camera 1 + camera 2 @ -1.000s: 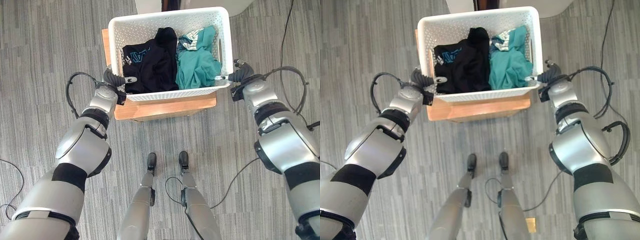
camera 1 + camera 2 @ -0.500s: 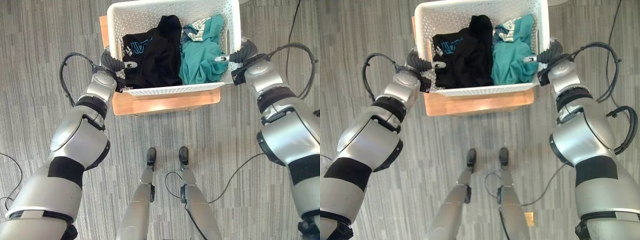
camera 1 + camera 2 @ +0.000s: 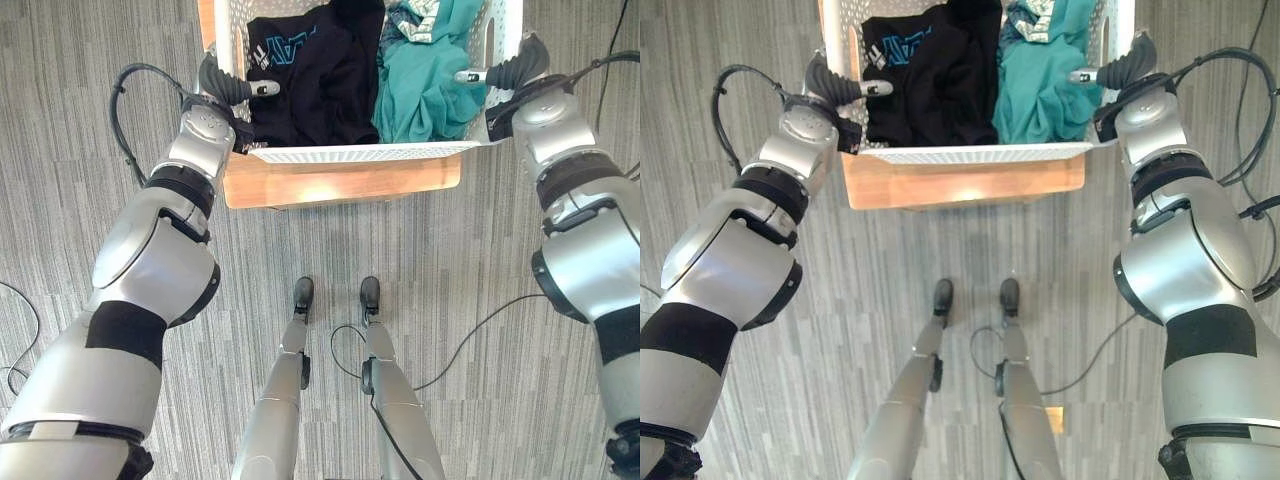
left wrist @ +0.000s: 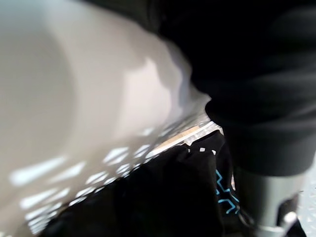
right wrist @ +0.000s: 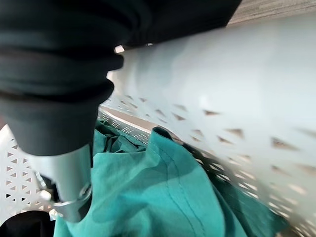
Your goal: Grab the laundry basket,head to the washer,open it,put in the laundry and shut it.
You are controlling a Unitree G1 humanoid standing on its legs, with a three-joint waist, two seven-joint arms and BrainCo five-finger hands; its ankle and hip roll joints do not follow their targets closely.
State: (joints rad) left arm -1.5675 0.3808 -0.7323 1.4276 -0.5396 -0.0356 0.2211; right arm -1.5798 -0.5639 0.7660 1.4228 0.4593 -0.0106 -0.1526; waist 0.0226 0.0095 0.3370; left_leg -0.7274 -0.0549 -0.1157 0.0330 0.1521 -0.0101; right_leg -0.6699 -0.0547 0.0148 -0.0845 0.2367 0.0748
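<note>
Grey wood-grain floor [image 3: 80, 140] spans the scene, and on it stands a low wooden stand [image 3: 340, 180] whose light top projects toward the robot from under the load. A white perforated laundry basket [image 3: 360, 152] sits on that stand, its near rim running straight across between the two arms and its far part cut off by the upper edge of the head views. Inside, a black garment [image 3: 320, 80] with blue lettering fills the robot's left half, and a teal garment [image 3: 425, 85] fills the right half, the two lying against each other along the middle. The left hand [image 3: 228, 90] is at the basket's left side wall, its thumb hooked over the rim and pointing inward above the black garment; the right hand [image 3: 510, 72] is placed likewise at the right side wall, thumb over the rim above the teal garment. In the left wrist view the thumb [image 4: 269, 197] hangs inside the white wall beside black cloth, and in the right wrist view the thumb [image 5: 69, 182] hangs over teal cloth. The fingers of both hands lie outside the walls, hidden from every view, but both hands are still spread open, so neither pinches the rim yet.
</note>
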